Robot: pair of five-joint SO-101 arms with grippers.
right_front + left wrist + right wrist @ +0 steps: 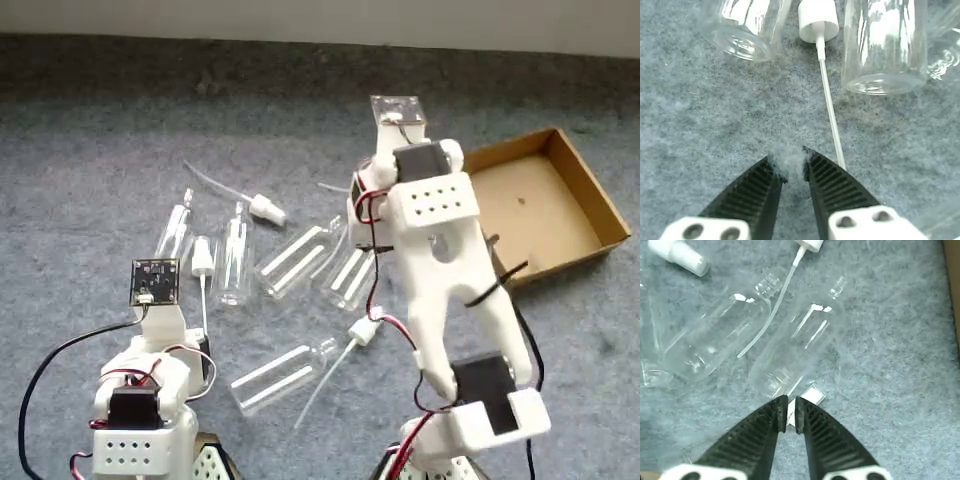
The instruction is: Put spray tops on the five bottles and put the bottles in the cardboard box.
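Several clear bottles lie uncapped on the grey carpet, among them one (235, 258) in the middle and one (280, 375) nearer the arms. Loose white spray tops (268, 208) (203, 258) (362, 330) lie between them. The cardboard box (585, 200) sits at the right. My left gripper (790, 165) hovers low over bare carpet, shut but for a narrow gap and holding nothing, with a spray top's tube (830, 110) just beside one finger. My right gripper (791, 407) is shut and holds nothing, just short of the base of a lying bottle (795, 350).
A second bottle (715, 340) lies beside that one with a spray top tube (775, 305) across it. Two bottle bases (747, 30) (885, 50) flank the spray top (818, 20) ahead of the left gripper. The box stands open, with nothing inside.
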